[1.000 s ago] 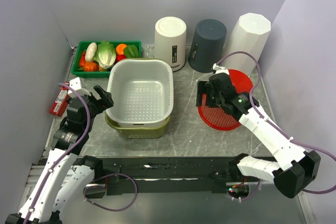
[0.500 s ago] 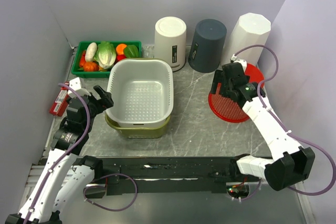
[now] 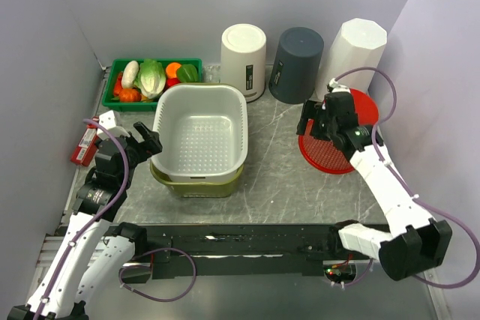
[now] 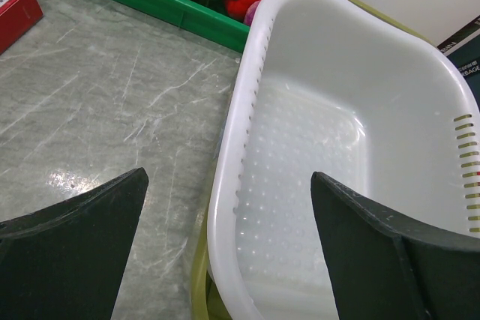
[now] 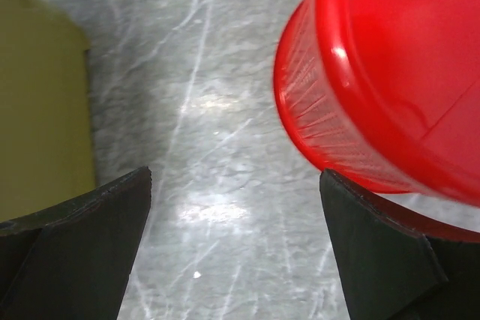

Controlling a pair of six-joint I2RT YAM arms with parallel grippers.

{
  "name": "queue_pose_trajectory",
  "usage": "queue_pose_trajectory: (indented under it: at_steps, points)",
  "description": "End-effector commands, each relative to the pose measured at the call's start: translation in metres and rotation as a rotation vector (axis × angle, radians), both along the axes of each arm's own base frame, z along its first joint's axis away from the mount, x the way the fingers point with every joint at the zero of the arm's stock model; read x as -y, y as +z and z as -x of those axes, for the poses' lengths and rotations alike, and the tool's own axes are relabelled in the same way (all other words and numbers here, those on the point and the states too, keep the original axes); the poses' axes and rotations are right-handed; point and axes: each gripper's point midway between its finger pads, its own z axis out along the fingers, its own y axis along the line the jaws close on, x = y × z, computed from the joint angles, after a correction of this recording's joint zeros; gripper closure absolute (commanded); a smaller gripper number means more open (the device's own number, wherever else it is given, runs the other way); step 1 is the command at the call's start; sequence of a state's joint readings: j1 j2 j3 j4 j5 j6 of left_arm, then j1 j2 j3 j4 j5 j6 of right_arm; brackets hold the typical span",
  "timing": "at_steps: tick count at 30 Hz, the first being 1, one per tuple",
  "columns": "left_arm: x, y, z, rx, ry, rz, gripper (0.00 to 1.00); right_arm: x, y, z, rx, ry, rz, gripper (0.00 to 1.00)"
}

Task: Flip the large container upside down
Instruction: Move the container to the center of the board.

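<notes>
The large container is a white perforated basin (image 3: 201,136) (image 4: 337,110) standing upright, nested in an olive tub (image 3: 196,185) (image 5: 41,110). My left gripper (image 3: 150,142) (image 4: 229,176) is open at the basin's left rim, one finger over the table and the other over the basin's inside, and it holds nothing. My right gripper (image 3: 309,127) (image 5: 235,175) is open over bare table between the tub and a red mesh basket (image 3: 341,151) (image 5: 390,73). The basket sits just right of its fingers.
A green tray (image 3: 120,63) (image 4: 150,1) of vegetables sits at the back left, with a red box (image 3: 85,145) (image 4: 15,1) by the left wall. A white cup (image 3: 244,61), a dark cup (image 3: 296,65) and a white faceted tub (image 3: 352,54) stand inverted at the back.
My right arm has swung right and toward the back. The red basket has shifted right, nearer the faceted tub. My left arm and the basin have stayed put.
</notes>
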State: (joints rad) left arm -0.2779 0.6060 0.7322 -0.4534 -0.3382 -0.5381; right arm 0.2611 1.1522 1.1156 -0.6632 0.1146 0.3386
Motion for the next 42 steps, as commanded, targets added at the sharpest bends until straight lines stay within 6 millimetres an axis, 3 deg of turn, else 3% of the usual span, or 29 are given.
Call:
queue_pose_trajectory:
  at_steps: [1, 4, 11, 19, 28, 34, 42]
  points:
    - [0.001, 0.011, -0.003, 0.039, -0.005, 0.003, 0.04, -0.019, 0.025, -0.003, 0.137, 0.062, -0.123, 0.01]
    - [0.002, 0.011, -0.004, 0.038, -0.011, 0.003, 0.04, -0.03, 0.017, -0.002, 0.111, 0.106, -0.158, 0.02]
    - [0.001, 0.012, -0.003, 0.044, -0.004, 0.007, 0.04, -0.02, 0.0, -0.021, 0.029, 0.052, -0.069, 0.01]
    - [0.0, 0.012, -0.002, 0.044, 0.0, 0.003, 0.04, 0.02, -0.008, -0.036, 0.029, -0.051, 0.146, 0.01]
    - [-0.002, 0.015, 0.0, 0.058, 0.005, 0.008, 0.04, 0.066, -0.02, -0.037, -0.039, -0.163, 0.233, 0.0]
    - [-0.001, 0.015, 0.0, 0.059, 0.001, 0.01, 0.04, 0.064, -0.017, -0.042, -0.026, -0.107, 0.173, 0.0]
    - [0.0, 0.014, 0.0, 0.051, -0.002, 0.009, 0.04, 0.086, -0.027, -0.037, -0.078, -0.183, 0.143, 0.0]
